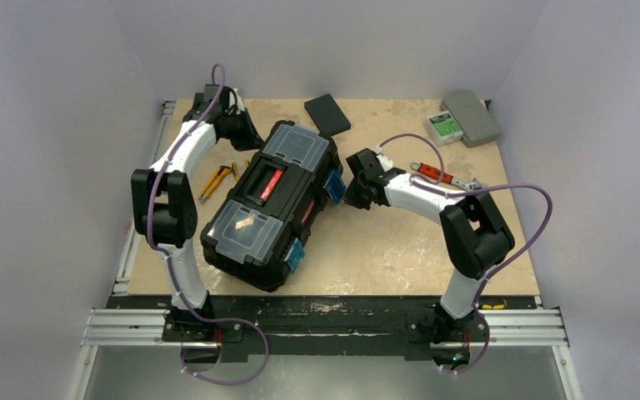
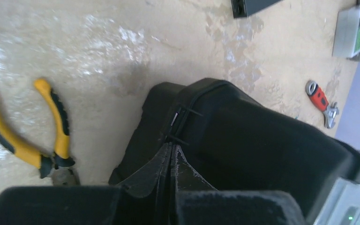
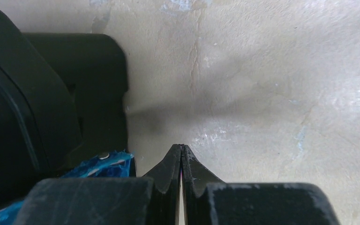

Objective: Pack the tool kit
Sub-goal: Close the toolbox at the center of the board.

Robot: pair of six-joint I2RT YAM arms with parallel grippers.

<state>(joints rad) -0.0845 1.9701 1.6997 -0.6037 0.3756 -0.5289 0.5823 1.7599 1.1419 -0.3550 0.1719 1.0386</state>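
The black toolbox [image 1: 271,204] lies closed and slanted across the middle of the table, with two clear-lidded compartments and a red label on its handle. My left gripper [image 1: 246,133] is shut and empty at the box's far left corner [image 2: 206,122], tips touching or just short of its edge. My right gripper [image 1: 352,198] is shut and empty beside the box's right side, next to a blue latch [image 3: 98,164]. Yellow-handled pliers [image 1: 217,179] lie left of the box [image 2: 33,136]. A red-handled wrench [image 1: 442,177] lies right of the box [image 2: 321,101].
A thin black rectangular device [image 1: 327,114] lies behind the toolbox. A flat grey case [image 1: 471,117] and a small green-labelled box [image 1: 443,125] sit at the far right corner. A second blue latch [image 1: 296,256] shows on the box's near side.
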